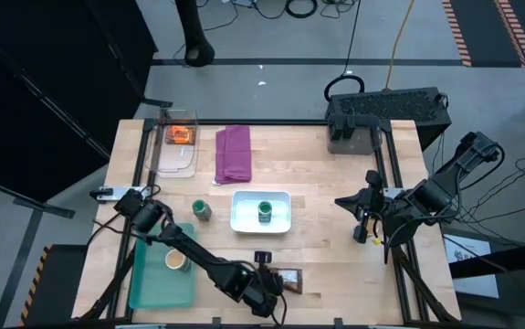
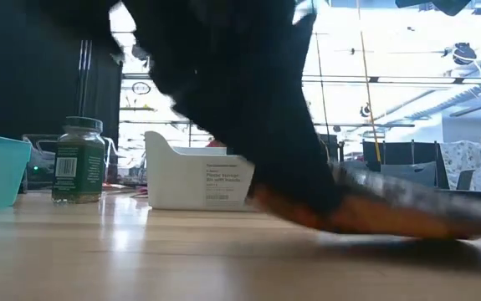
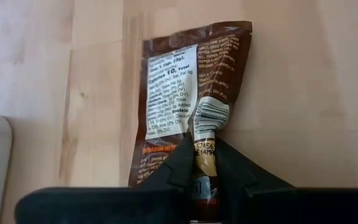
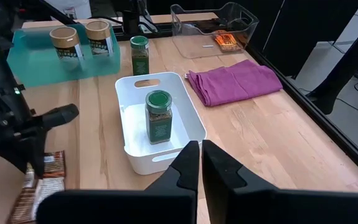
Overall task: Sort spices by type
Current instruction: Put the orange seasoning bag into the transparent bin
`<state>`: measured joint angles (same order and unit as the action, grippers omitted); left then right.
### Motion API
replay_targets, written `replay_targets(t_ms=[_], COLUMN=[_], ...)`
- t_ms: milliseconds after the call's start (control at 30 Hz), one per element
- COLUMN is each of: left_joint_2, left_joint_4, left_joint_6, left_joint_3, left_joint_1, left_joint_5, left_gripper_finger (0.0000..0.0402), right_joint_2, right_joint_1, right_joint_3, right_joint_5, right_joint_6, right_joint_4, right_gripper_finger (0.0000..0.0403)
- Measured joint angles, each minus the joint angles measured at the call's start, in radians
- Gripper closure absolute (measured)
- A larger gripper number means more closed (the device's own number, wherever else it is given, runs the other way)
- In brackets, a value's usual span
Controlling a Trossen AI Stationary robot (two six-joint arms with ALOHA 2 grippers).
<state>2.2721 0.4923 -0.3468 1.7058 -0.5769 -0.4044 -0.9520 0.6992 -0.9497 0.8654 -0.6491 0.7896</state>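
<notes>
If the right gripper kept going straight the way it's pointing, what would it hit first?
Most likely the white bin directly ahead of the shut right gripper, then the green-lidded jar inside it; depth is uncertain.

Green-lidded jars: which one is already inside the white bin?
The green-lidded jar standing upright inside the white bin. The other green-lidded jar stands on the bare table just beyond the bin, toward the teal bin.

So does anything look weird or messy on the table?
Nothing is spilled. The dark brown flat packet looks crumpled, because the left tool is shut on its edge near the table's front. One green-lidded round jar stands alone on the wood beside the white tray, which holds the other green-lidded jar.
</notes>
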Motion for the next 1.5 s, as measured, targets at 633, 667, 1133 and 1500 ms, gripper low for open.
replay_targets(t_ms=[633,667,1133,1500], left_joint_2=[-0.32,-0.343,-0.666,-0.708], left_joint_4=[0.145,0.2,0.943,1.039], left_joint_6=[-0.042,-0.068,-0.674,-0.678], left_joint_3=[0.002,0.002,-0.129,-0.27], left_joint_1=[0.006,0.01,0.304,0.868], left_joint_5=[-0.063,-0.118,-0.539,-0.373], left_gripper_finger=[0.0362,0.0362,0.0363,0.0363], right_joint_2=[0.0,0.0,-0.027,-0.058], right_joint_1=[0.0,0.0,-0.013,-0.066], right_joint_3=[0.0,0.0,0.0,0.0], right_joint_5=[0.002,0.002,0.083,0.077], right_joint_6=[0.036,0.036,0.034,0.036], right_joint_4=[0.012,0.017,0.039,0.041], right_gripper_finger=[0.0403,0.0403,0.0403,0.0403])
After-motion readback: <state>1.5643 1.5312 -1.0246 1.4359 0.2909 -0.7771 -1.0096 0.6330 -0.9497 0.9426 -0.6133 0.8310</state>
